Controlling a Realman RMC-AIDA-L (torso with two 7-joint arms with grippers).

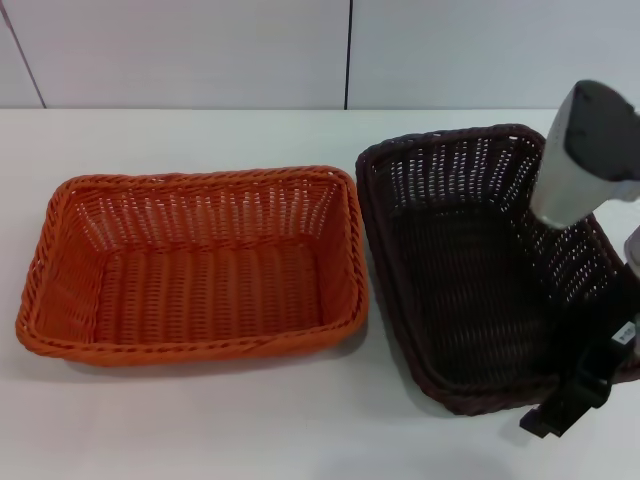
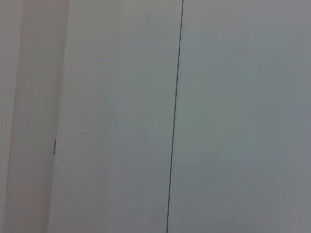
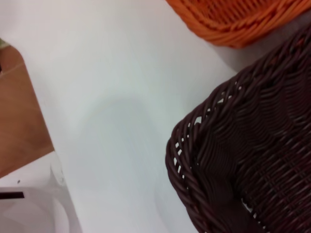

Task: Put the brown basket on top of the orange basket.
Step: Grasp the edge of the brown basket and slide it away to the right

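Observation:
The orange basket (image 1: 200,178) sits flat on the left half of the white table, with nothing inside. Just to its right lies the brown basket (image 1: 460,260), turned slightly askew, and a narrow gap separates the two. My right gripper (image 1: 572,392) reaches down at the brown basket's near side, against the rim. The right wrist view shows a corner of the brown basket (image 3: 252,160) close up and a bit of the orange basket (image 3: 238,19) beyond it. The left gripper is out of view; its wrist camera faces only a pale wall.
The white table (image 1: 250,420) runs back to a pale panelled wall (image 1: 200,50). In the right wrist view the table edge (image 3: 43,121) drops off to brown floor (image 3: 19,111).

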